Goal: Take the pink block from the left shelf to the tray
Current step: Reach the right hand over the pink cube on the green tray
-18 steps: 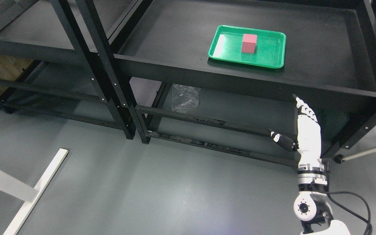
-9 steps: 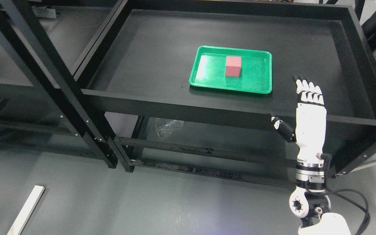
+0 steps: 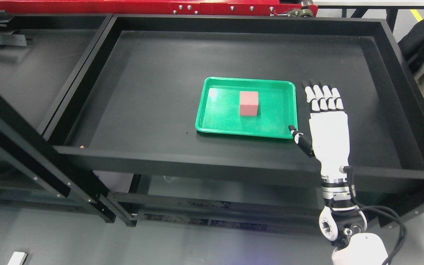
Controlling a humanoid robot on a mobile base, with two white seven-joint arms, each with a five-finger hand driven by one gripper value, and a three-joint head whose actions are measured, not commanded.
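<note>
A pink block stands upright in the middle of a green tray on the top level of the right black shelf. My right hand is raised over that shelf, just right of the tray, flat with fingers straight and spread, thumb pointing toward the tray's near right corner. It holds nothing. My left arm does not show.
A second black shelf stands at the left, with dark flat pieces at its back left. A red beam runs along the back. The shelf has a raised rim at the front. A dark cloth object sits at the far right.
The camera has tilted up and the whole picture has shifted down. My right hand has risen from below the shelf front to over the shelf top beside the tray.
</note>
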